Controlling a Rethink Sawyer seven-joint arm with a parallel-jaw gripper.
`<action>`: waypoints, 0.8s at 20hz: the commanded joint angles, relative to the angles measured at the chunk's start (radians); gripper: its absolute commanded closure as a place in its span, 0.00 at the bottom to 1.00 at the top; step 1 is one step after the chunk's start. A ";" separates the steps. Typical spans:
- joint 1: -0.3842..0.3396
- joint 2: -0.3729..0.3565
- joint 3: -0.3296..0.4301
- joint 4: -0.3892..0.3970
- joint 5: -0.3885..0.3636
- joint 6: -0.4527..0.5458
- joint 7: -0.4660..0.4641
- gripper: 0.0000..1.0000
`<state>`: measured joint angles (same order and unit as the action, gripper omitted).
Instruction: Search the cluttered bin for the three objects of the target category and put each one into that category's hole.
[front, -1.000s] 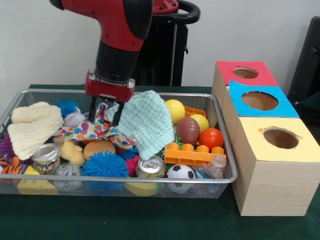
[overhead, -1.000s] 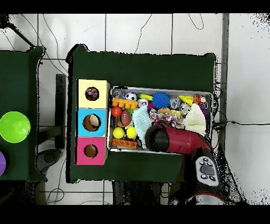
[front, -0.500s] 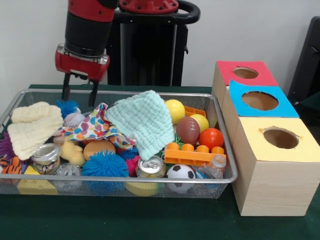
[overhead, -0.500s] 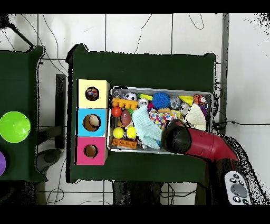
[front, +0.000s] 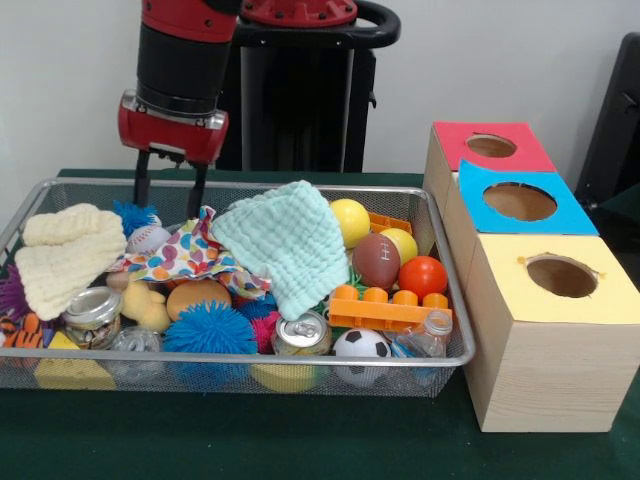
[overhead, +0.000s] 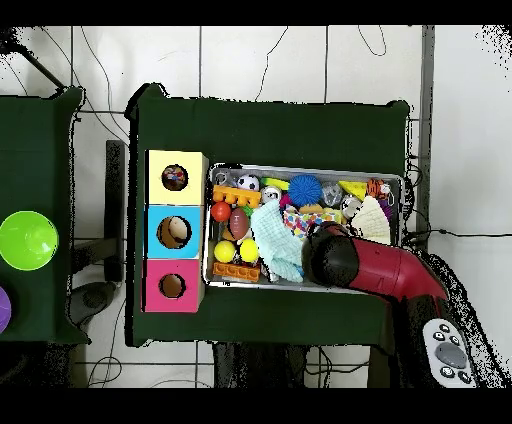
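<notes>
Setting: green-covered bench (front: 300, 440), pale wall behind; wire bin (front: 20, 215) across lower left and centre of front view, three boxes at right.
Boxes: yellow-topped box (front: 560, 290) lowest, blue-topped box (front: 520, 205) mid, red-topped box (front: 490, 148) uppermost; each with one round hole.
Pincer: pincer (front: 169, 190) in upper left of front view, raised above bin's far rim, prongs apart, nothing held.
Target category: not stated; judged cloths, from pincer hanging nearest the fabrics.
Cloth positions: mint washcloth (front: 285, 245) centre of bin, draped over toys; polka-dot cloth (front: 180, 255) just left of it, touching; cream knitted cloth (front: 62, 255) at far left.
Handling: soft, light, limp; likely to drape and drag neighbours.
Grasp point: raised fold or free corner, pinched from above; polka-dot cloth's upper peak nearest.
Risk: cloth snagging at hole rim.
</notes>
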<state>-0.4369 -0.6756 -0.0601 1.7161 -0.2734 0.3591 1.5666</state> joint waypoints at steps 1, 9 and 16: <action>-0.040 0.061 0.136 0.064 -0.031 -0.011 0.024 0.00; -0.025 0.139 0.102 0.034 -0.074 -0.125 0.067 0.00; -0.016 0.180 0.092 0.024 -0.081 -0.186 0.091 0.00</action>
<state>-0.4505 -0.5576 -0.0378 1.7190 -0.3029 0.2394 1.5666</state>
